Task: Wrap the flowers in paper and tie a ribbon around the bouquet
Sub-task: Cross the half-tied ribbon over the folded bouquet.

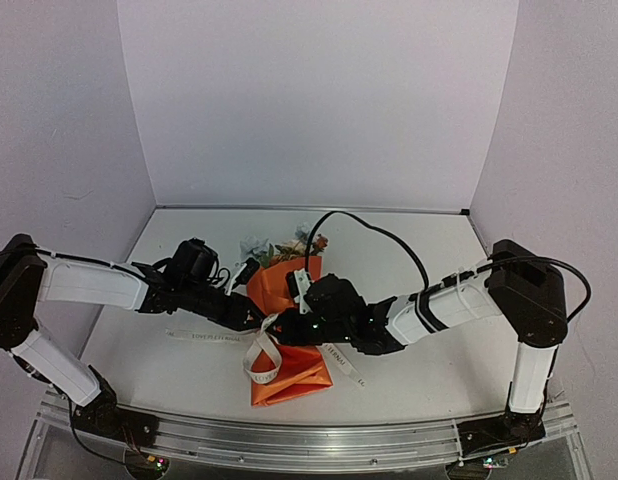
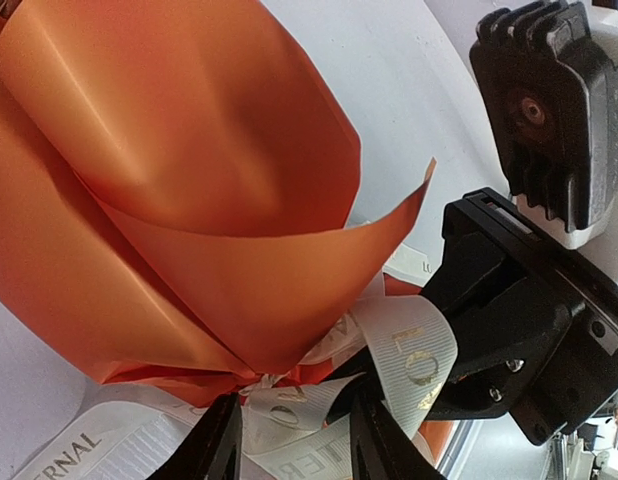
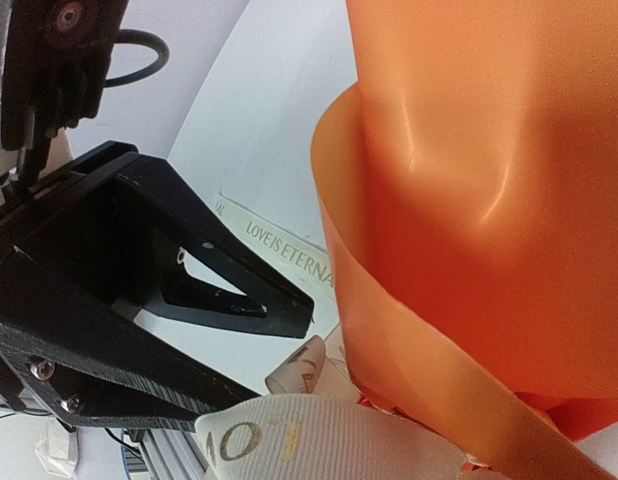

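The bouquet (image 1: 279, 285) lies on the table, an orange paper (image 2: 189, 180) cone with flowers (image 1: 294, 245) showing at its far end. The cream ribbon (image 2: 289, 410) is bunched at the pinched waist, with a loop (image 1: 261, 358) and printed tails (image 3: 284, 245) trailing on the table. My left gripper (image 2: 294, 432) stands at the waist, fingers (image 2: 217, 440) apart, loose ribbon folds lying between them. The right gripper (image 1: 307, 298) faces it from the other side. Its own tips are hidden, and a ribbon loop (image 3: 319, 435) runs out of it.
White walls enclose the table (image 1: 439, 250) at the back and both sides. A black cable (image 1: 374, 230) arcs over the table behind the right arm. The metal rail (image 1: 319, 440) with the arm bases runs along the near edge.
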Controlling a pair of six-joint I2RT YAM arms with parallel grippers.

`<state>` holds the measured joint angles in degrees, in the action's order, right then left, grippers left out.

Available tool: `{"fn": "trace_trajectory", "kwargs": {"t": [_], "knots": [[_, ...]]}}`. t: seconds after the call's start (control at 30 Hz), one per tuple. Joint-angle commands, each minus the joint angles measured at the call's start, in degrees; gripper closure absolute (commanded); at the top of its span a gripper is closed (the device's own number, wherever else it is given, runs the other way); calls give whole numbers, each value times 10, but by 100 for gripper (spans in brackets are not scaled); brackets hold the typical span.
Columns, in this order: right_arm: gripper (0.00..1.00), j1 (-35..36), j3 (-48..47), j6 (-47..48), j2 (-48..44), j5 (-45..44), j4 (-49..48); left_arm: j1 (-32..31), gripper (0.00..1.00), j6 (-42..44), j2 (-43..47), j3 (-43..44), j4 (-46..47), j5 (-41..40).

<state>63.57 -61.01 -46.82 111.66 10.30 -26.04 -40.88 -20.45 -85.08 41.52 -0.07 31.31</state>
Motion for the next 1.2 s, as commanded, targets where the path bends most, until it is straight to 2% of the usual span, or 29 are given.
{"fn": "trace_trajectory", "kwargs": {"t": [0.0, 0.27, 0.47, 0.63, 0.73, 1.1, 1.17], "knots": [[100, 3, -23, 23, 5, 65, -82, -1, 61, 6, -7, 20, 25, 10], [100, -16, -32, 15, 23, 123, -128, -1, 67, -12, -8, 13, 53, 32], [100, -21, -26, 11, 22, 111, -135, -1, 76, -18, -18, 15, 55, 35], [100, -25, -19, 9, 19, 107, -143, -1, 70, -13, -18, 12, 41, 15], [100, -26, -21, 6, 20, 110, -150, -1, 71, -12, -16, 11, 38, 5], [100, -28, -15, -2, 15, 98, -152, -1, 94, -19, -18, 13, 42, -11], [97, -28, -11, -2, 11, 92, -145, -1, 97, -20, -15, 13, 39, -22]]}}
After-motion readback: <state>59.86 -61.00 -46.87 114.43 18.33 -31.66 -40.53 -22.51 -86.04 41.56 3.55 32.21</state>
